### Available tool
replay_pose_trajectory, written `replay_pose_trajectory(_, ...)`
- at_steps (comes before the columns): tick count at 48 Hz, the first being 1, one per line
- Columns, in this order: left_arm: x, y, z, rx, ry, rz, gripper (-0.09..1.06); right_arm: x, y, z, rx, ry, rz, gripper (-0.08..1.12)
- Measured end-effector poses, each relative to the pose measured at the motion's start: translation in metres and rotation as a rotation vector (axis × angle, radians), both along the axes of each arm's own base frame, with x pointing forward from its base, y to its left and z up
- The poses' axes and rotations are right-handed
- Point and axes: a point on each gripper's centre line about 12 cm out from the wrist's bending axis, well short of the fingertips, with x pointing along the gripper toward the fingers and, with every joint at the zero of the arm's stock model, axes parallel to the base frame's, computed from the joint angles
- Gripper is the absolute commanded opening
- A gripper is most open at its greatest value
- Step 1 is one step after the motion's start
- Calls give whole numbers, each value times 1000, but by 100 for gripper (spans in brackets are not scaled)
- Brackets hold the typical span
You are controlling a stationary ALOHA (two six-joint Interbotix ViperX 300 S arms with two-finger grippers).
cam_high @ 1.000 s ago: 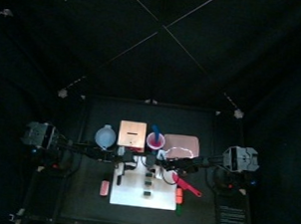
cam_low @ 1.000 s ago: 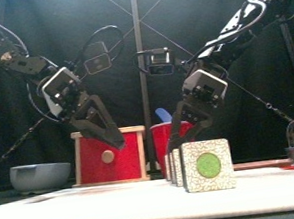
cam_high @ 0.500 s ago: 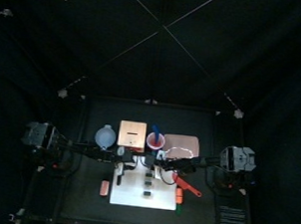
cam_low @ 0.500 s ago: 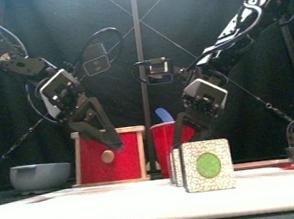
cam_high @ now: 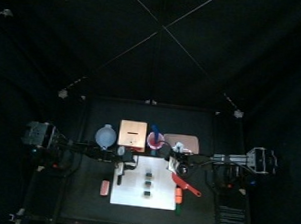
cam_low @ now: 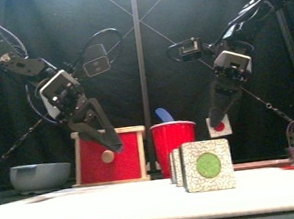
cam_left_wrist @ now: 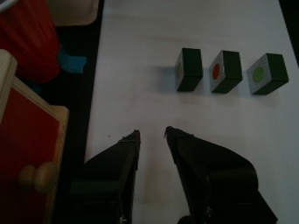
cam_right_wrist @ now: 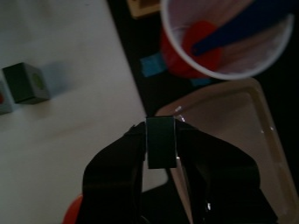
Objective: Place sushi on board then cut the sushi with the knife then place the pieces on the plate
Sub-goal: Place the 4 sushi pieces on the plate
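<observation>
From above, a blue-grey bowl with two small handles (cam_high: 105,137), a pale wooden box with a red drawer front (cam_high: 131,134), a red plastic cup (cam_high: 156,140) and a flat pink tray (cam_high: 183,144) line the back of the table (cam_high: 77,205). The cup holds a blue utensil. Below them, a white cutting board (cam_high: 129,197) carries dark green toy sushi blocks (cam_high: 148,182) in a row running up and down the frame.

From the front, a blue toy knife (cam_low: 164,114) stands in the cup, and the bowl's wall hides its inside. At lower centre the nearest block hides most of those behind it. At upper right the right end effector (cam_low: 219,125) is clenched on a red-centred sushi piece (cam_low: 218,128), held high.

At the left wrist, the left end effector (cam_low: 111,141) is slightly parted and empty over the board. Three blocks lie in a row at upper right.

At the right wrist, the held piece lies lengthwise along the jaws above the tray. The frame's top cuts off the cup.
</observation>
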Motion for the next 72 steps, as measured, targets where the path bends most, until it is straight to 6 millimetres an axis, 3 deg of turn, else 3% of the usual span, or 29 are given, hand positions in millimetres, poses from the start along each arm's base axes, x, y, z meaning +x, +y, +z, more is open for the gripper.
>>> replay_pose_trajectory(10, 0, 0, -1, -1, 2, 1, 71, -15, -39, -9, 49, -6, -160, 63)
replay_pose_trajectory(20, 0, 0, -3, -2, 8, 2, 72, -22, -69, -41, 125, -21, -279, 76)
replay_pose_trajectory(30, 0, -1, -6, -2, 17, 0, 71, -23, -77, -57, 141, -20, -298, 84)
replay_pose_trajectory(41, 0, -1, -6, -2, 17, 0, 72, -25, -75, -44, 129, -43, -295, 84)
replay_pose_trajectory(49, 0, 0, -6, -2, 17, 2, 71, -18, -51, -20, 114, -96, -218, 84)
replay_pose_trajectory(62, 0, -1, -6, -4, 18, 1, 71, 21, 29, 13, 109, -183, 68, 84)
replay_pose_trajectory(72, 0, 0, -6, -6, 17, 7, 71, 41, 66, 2, 132, -152, 164, 83)
